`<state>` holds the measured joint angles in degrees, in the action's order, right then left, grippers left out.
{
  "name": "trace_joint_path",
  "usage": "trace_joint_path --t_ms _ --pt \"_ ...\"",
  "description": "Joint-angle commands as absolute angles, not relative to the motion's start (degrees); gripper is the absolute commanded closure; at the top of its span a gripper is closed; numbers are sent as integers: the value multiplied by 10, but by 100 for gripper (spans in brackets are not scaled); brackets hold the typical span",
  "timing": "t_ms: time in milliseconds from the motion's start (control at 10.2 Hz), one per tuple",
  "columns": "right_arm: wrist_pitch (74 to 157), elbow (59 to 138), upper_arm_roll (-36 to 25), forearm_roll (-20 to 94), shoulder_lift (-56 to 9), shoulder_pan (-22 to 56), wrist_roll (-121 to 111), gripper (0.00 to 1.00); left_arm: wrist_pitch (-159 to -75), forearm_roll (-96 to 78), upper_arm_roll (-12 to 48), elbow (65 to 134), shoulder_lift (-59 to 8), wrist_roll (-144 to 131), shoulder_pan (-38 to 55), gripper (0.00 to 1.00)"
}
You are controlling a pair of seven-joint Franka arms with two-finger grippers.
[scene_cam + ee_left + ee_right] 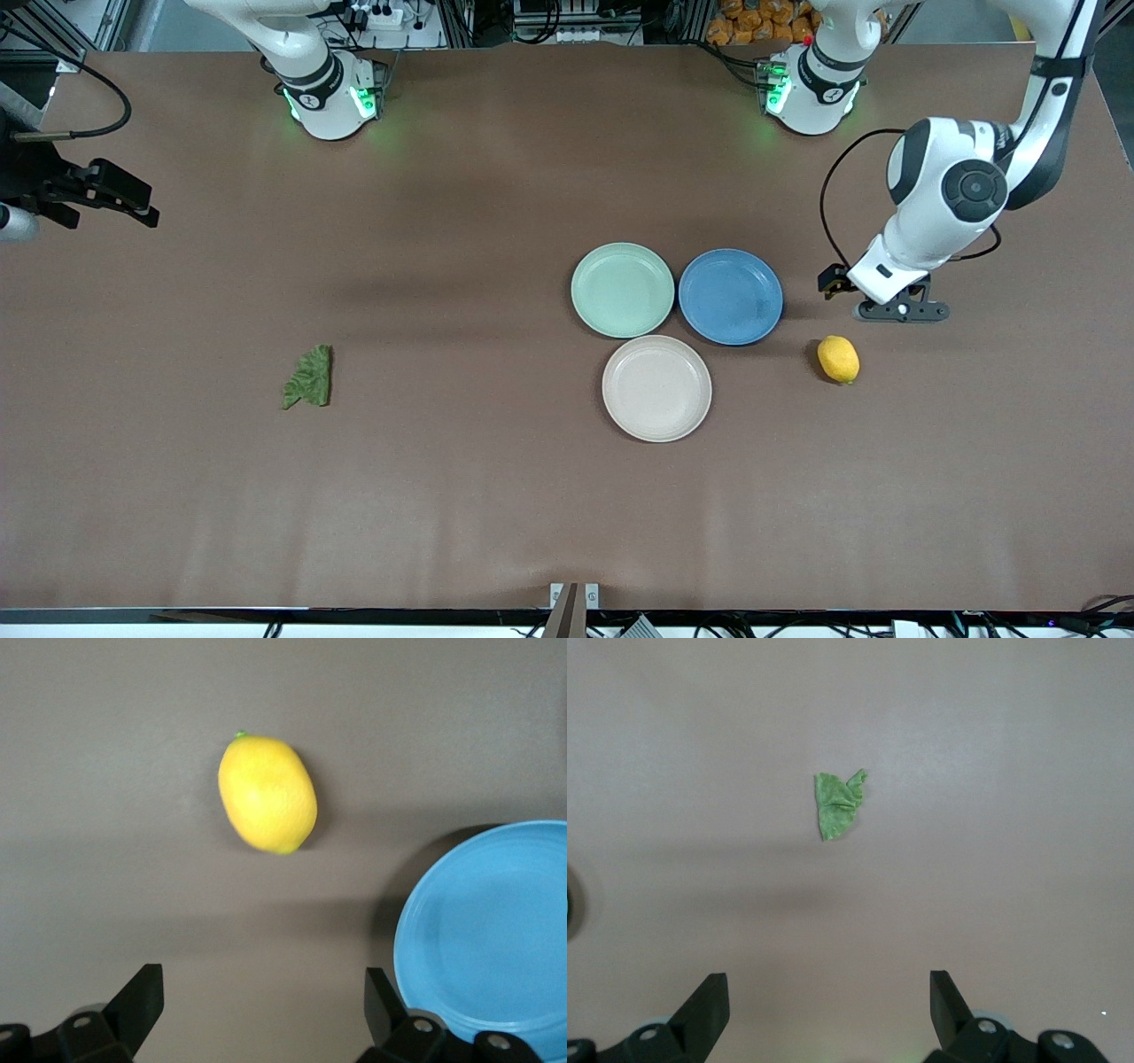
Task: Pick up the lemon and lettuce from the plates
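The yellow lemon (838,359) lies on the bare table, beside the blue plate toward the left arm's end; it also shows in the left wrist view (267,794). My left gripper (902,310) is open and empty well above the table between the lemon and the left arm's base, its jaws wide in the left wrist view (263,988). The green lettuce (309,377) lies on the table toward the right arm's end, small in the right wrist view (837,804). My right gripper (124,197) is open, empty and high (830,992). The mint plate (623,290) and the beige-pink plate (656,387) hold nothing.
The blue plate (730,296) sits right beside the mint plate and holds nothing; its rim shows in the left wrist view (416,912). The arm bases stand along the table's edge farthest from the front camera. Brown table surface spreads between the lettuce and the plates.
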<state>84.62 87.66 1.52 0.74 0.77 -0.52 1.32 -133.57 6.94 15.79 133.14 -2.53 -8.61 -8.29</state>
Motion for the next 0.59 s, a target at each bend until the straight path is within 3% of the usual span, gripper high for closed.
trace_joint_path --t_ms 0,490 --pt "828 885 20 13 24 -8 21 0 -1324 62 163 1339 -1 -95 -86 0" --pt "824 868 22 14 23 -6 23 0 -1258 -7 166 1167 -7 -98 -81 0"
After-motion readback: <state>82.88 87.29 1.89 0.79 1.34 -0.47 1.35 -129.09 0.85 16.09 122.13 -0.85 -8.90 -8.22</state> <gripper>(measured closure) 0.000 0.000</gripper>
